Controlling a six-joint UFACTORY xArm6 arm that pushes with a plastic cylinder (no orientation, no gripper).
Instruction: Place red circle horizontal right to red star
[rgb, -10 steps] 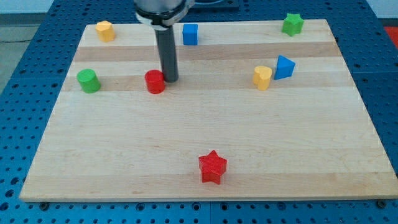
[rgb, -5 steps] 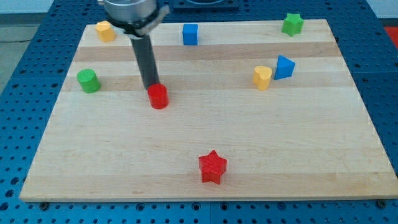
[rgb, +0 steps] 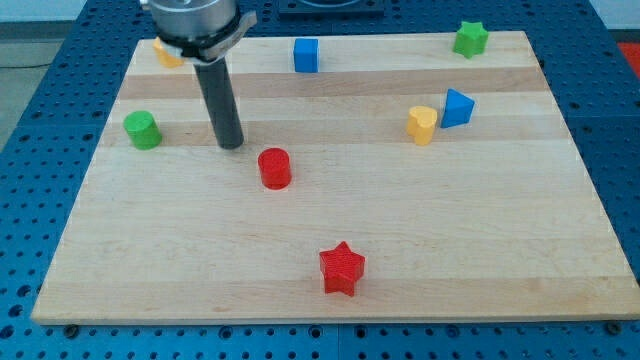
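The red circle (rgb: 274, 168) lies on the wooden board (rgb: 450, 220), left of the middle. The red star (rgb: 342, 268) lies near the view's bottom edge of the board, below and to the right of the circle. My tip (rgb: 231, 144) stands up and to the left of the red circle, a small gap apart from it. The dark rod rises from the tip toward the view's top left.
A green cylinder (rgb: 142, 130) sits at the left. A yellow block (rgb: 163, 52) is partly hidden behind the arm at top left. A blue cube (rgb: 306, 55) is at top middle, a green star (rgb: 471, 39) top right, and a yellow block (rgb: 422, 125) beside a blue triangle (rgb: 457, 107) at right.
The red circle has slid down and to the right. My tip went from its right side to its upper left side and now stands a little apart from it.
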